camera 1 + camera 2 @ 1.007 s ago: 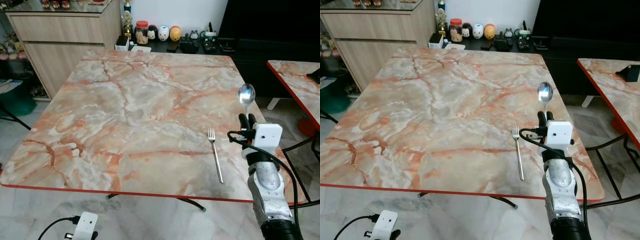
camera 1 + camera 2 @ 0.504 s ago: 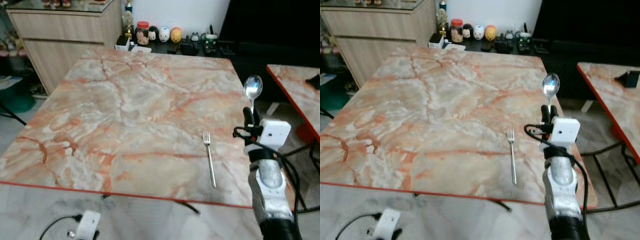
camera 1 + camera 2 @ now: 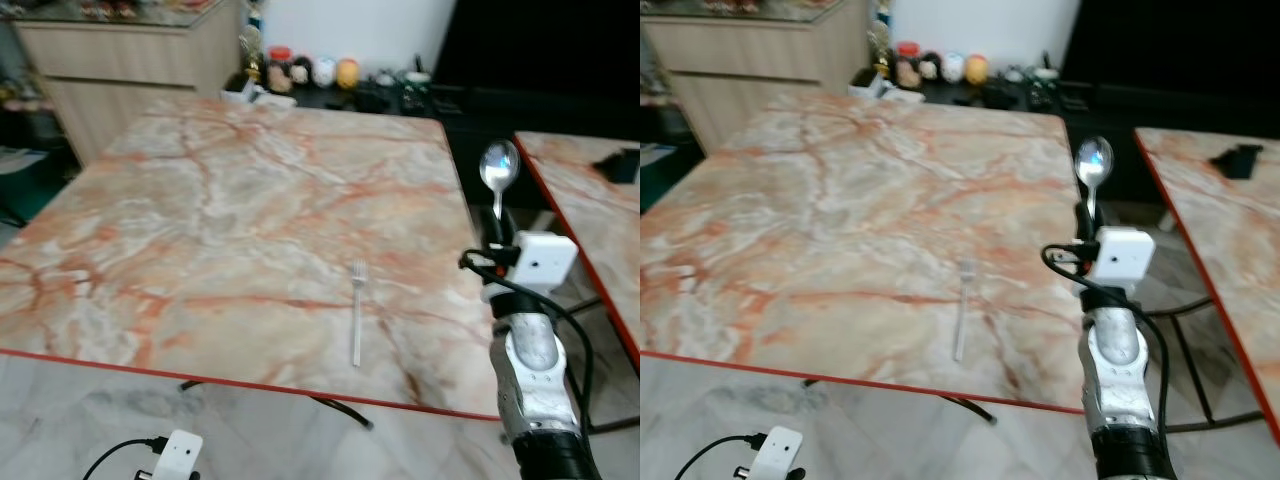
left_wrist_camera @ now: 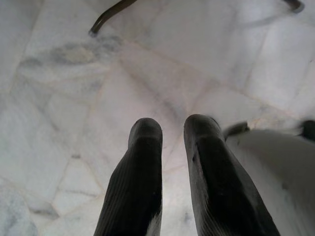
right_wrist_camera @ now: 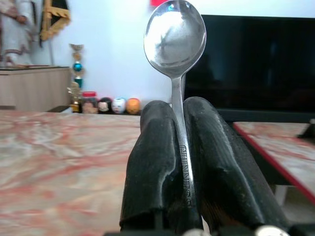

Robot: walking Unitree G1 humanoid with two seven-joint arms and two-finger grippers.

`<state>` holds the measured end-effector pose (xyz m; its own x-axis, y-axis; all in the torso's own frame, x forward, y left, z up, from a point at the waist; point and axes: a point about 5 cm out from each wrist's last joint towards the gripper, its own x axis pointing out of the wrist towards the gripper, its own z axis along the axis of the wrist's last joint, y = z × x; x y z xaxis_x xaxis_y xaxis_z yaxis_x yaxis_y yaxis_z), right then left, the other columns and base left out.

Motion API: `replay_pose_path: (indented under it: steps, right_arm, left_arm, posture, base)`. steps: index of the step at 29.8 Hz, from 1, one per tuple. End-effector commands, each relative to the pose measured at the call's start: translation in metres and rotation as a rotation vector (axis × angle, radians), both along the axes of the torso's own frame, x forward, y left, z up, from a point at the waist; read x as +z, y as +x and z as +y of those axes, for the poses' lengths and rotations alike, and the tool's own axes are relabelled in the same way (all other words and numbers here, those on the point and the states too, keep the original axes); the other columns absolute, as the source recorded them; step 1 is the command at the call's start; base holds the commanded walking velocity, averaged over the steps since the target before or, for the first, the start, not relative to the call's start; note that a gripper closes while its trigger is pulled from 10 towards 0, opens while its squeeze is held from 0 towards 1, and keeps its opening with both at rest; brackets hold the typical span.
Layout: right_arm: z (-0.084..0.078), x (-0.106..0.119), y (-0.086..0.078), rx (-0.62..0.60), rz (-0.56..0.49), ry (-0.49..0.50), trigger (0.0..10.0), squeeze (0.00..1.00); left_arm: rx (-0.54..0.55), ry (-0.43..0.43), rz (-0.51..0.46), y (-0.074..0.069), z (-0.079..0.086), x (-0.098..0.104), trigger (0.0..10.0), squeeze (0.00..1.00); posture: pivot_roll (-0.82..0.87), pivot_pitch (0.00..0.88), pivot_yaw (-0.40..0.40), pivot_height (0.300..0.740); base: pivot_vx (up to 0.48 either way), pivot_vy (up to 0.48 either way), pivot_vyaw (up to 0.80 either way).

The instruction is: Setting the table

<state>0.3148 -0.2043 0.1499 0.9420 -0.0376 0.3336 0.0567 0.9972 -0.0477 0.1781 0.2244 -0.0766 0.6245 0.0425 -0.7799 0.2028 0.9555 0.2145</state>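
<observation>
The right tool (image 5: 178,147) is clamped on the handle of a shiny silver metal spoon (image 3: 498,170), bowl pointing up, held off the right edge of the square orange-veined marble bench (image 3: 200,200). A slim silver fork (image 3: 356,312) lies flat near the front edge, well left of the spoon. To do this step well, I'd say the arm should swing in over the bench, tip the spoon down level, and set it parallel to the fork with a plate's gap between, letting go only once the handle rests on the marble. The left tool (image 4: 172,162) hangs idle over the pale stone floor (image 4: 64,98), fingers slightly apart.
</observation>
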Motion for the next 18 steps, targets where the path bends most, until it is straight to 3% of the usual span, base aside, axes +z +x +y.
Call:
replay_pose_path:
  steps: [1, 9, 18]
  right_arm:
    - [-0.0092, 0.0063, -0.0005, -0.031, -0.022, -0.005, 10.0, 0.00]
    - [-0.0108, 0.0085, -0.0010, -0.040, -0.030, -0.001, 10.0, 0.00]
    - [-0.0091, 0.0148, 0.0000, -0.033, -0.049, -0.001, 10.0, 0.00]
  left_arm:
    - [-0.007, -0.006, 0.004, 0.0022, -0.0046, -0.0003, 10.0, 0.00]
    - [-0.008, 0.008, 0.006, 0.0032, 0.0005, 0.0012, 10.0, 0.00]
    - [-0.012, -0.002, 0.006, 0.0035, -0.0049, 0.0001, 10.0, 0.00]
  posture:
    - [0.04, 0.000, -0.024, 0.740]
    - [0.03, 0.000, -0.020, 0.740]
    - [0.02, 0.000, -0.021, 0.740]
  base:
    - [0.000, -0.480, 0.00]
    - [0.000, -0.480, 0.00]
    - [0.000, -0.480, 0.00]
